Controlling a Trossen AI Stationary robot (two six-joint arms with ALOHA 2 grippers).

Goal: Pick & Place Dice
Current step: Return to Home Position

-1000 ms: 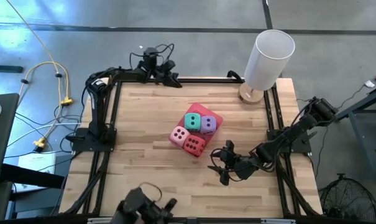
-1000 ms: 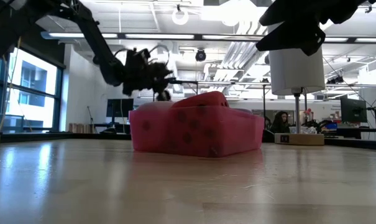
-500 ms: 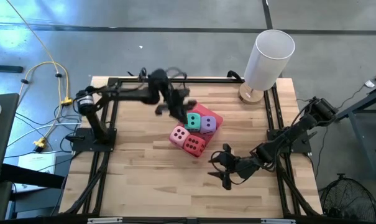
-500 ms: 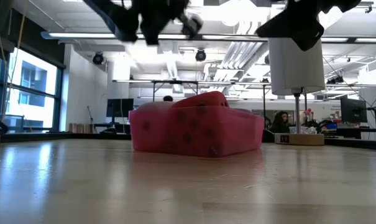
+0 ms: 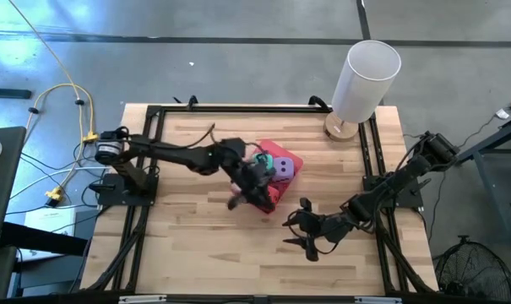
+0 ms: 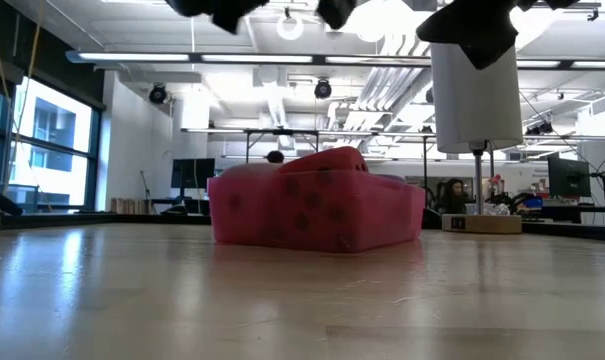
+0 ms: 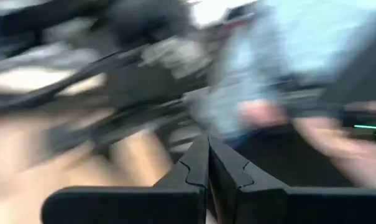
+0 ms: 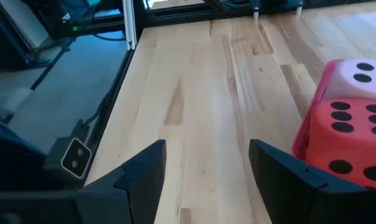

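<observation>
The dice sit bunched at the table's middle on a pink tray (image 5: pixel 292 159). The purple die (image 5: pixel 283 169), a corner of the teal die (image 5: pixel 261 160) and the red die (image 5: pixel 273 199) show from above. The pale pink die (image 8: pixel 360 72) shows behind the red die (image 8: pixel 352 143) in the right wrist view. My left gripper (image 5: pixel 255 189) hovers level above the cluster, hiding part of it, its fingers (image 7: pixel 200 163) shut with nothing between them. My right gripper (image 5: pixel 309 238) stands open near the table's right front, beside the red die, touching nothing.
A tall white cylinder on a wooden foot (image 5: pixel 366 80) stands at the far right corner. A black frame (image 5: pixel 238 110) runs around the tabletop. Bare wood lies in front of the dice (image 6: pixel 302 300) and to their left (image 8: pixel 200 93).
My left gripper has swung fast from the middle of the table's far edge toward the front and now hangs over the dice, higher than before. My right gripper has stayed in place and rolled a little. The dice have not moved.
</observation>
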